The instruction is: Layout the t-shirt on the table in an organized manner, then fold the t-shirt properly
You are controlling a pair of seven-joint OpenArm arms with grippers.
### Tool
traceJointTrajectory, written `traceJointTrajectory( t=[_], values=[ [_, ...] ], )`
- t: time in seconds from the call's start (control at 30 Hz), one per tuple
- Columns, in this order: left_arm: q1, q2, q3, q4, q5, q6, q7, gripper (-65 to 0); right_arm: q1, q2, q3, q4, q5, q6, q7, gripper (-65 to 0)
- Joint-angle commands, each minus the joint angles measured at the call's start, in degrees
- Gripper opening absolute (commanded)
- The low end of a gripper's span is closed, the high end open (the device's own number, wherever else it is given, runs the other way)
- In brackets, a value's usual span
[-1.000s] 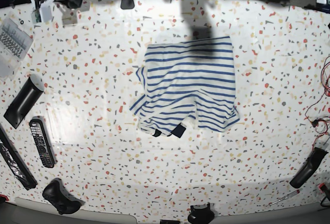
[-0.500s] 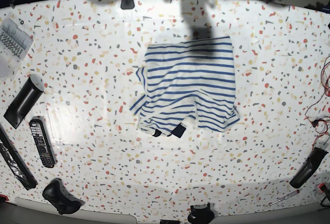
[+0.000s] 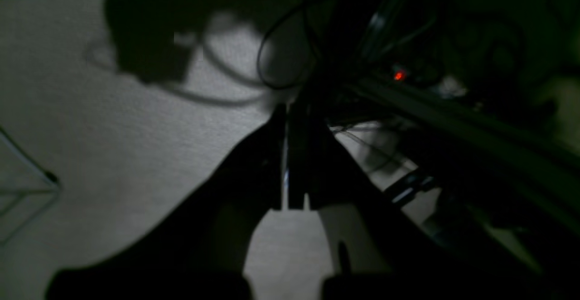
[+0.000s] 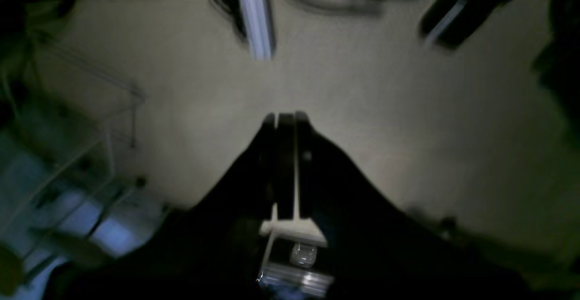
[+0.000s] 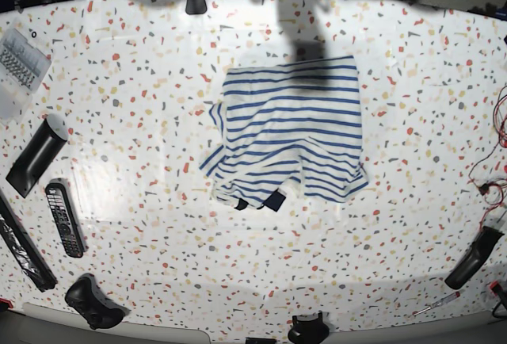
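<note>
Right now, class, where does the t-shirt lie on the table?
In the base view the t-shirt lies mostly flat, slightly right of the middle of the table, nearer its far edge, well away from the remote control at the left.

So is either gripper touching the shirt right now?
Apart. The base view shows the shirt alone on the table, with no arm over it; both wrist views face away from it.

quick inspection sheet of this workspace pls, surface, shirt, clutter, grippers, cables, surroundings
surface: table, white with coloured flecks.
job's things: t-shirt lies mid-table, partly folded, near edge rumpled.
clutter: remote, black bar, game controller and keyboard along one side; black tool on the other.
grippers: left gripper and right gripper shut, empty, away from the table.
cables: red wires at one edge.
surroundings: dim floor, cords, frames.
</note>
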Motion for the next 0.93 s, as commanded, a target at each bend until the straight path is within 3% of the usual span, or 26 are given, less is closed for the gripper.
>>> traceJointTrajectory(
  t=[0.0,0.13,0.23,0.37,0.47,0.63,0.9],
  values=[
    [-1.46,-0.74,0.81,-2.23,0.83,-0.28,-1.51,-65.0,1.75,0.20,-1.14,-2.69,-1.18,0.02,1.90,-65.0],
    [-8.98,-0.42,2.82,-11.30,2.14,-0.20,-2.03,-65.0,10.25,-0.83,-5.49,-16.39,-6.47,-3.37,9.62,-65.0],
    [-12.52,0.61,2.80,-15.72,5.20,-0.13,-3.72,-65.0,15.41,-1.57,-6.62,-25.18,-6.51,-5.46,15.93,-65.0],
    [-14.16,3.63,2.80,-18.12,9.44,5.38,-9.46,-65.0,20.02,-1.73,-6.60,-32.11,-9.31,-5.92,22.97,-65.0],
    [-14.10,6.60,2.80,-18.12,9.49,6.56,-13.31,-65.0,21.31,-1.70,-6.60,-34.05,-13.40,-7.72,27.71,-65.0],
    [-14.10,10.34,2.80,-17.29,9.66,6.56,-13.55,-65.0,21.42,-1.40,-6.60,-34.16,-13.75,-9.03,28.55,-65.0],
    [-13.99,11.72,2.73,-16.22,13.49,6.75,-13.55,-65.0,21.42,-1.40,-6.60,-34.14,-13.55,-7.82,28.04,-65.0]
  ],
)
